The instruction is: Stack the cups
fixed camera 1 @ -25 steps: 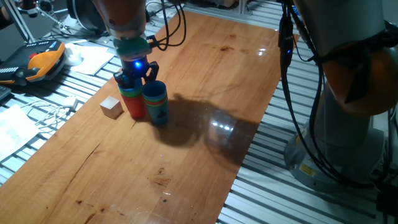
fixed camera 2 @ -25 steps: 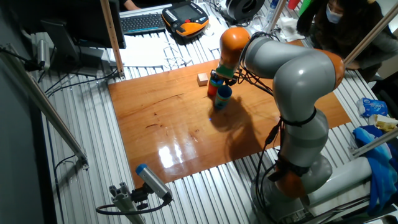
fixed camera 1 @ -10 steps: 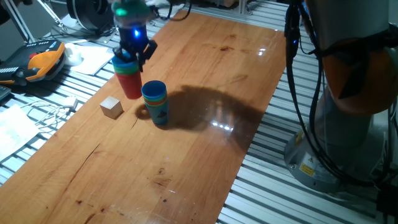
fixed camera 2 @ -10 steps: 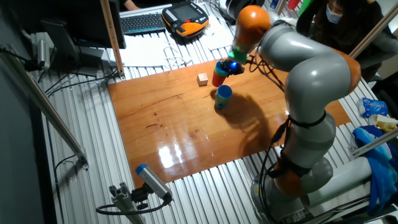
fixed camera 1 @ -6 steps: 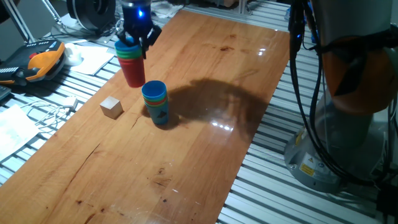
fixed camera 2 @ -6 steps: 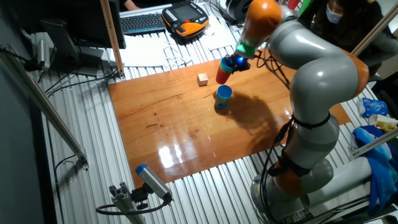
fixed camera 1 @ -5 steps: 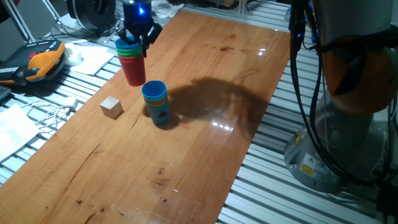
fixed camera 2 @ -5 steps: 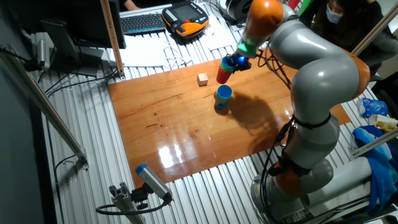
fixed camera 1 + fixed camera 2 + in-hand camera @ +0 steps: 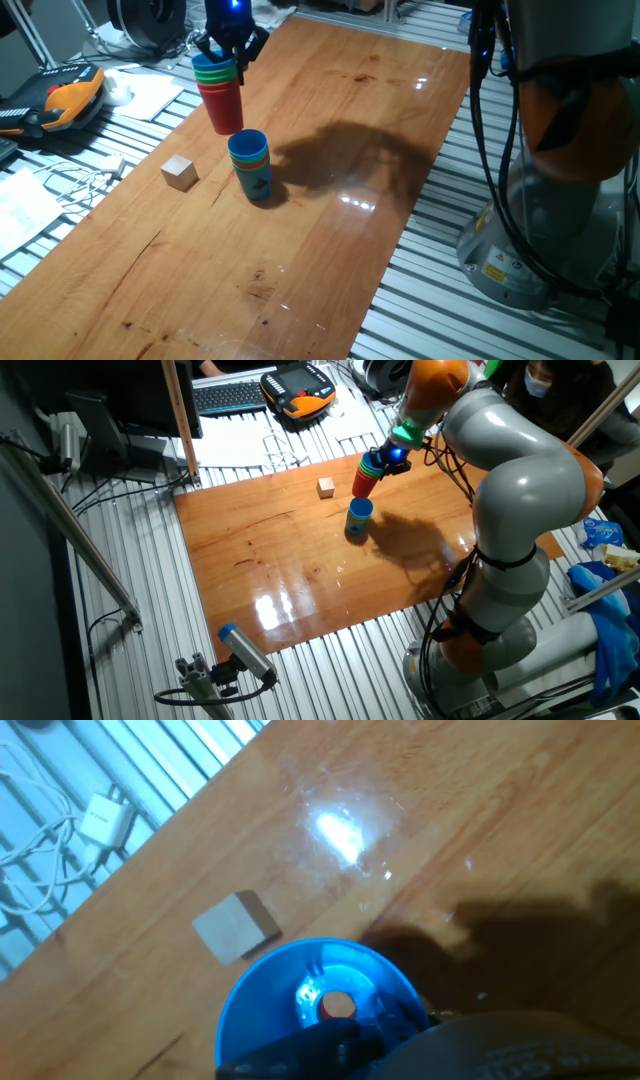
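My gripper (image 9: 231,44) is shut on the rim of a stack of cups (image 9: 222,95), red below with green and blue rims, and holds it in the air, tilted. It also shows in the other fixed view (image 9: 365,475) under the gripper (image 9: 388,459). A second stack of blue cups (image 9: 250,165) stands upright on the wooden table, below and in front of the held stack (image 9: 359,517). The hand view looks down into a blue cup (image 9: 300,982); dark fingers (image 9: 330,1038) cover its near rim.
A small pale wooden cube (image 9: 180,172) lies left of the blue stack (image 9: 326,487) (image 9: 236,926). The table (image 9: 330,120) is bordered by metal slats. Cables, a charger (image 9: 101,816) and an orange pendant (image 9: 70,100) lie off its left edge. The robot base (image 9: 560,200) stands at the right.
The gripper has lifted the red-bottomed stack off the table beside the blue stack, raised it up and back, and in the last half second shifted it slightly right. The blue stack and cube stayed put.
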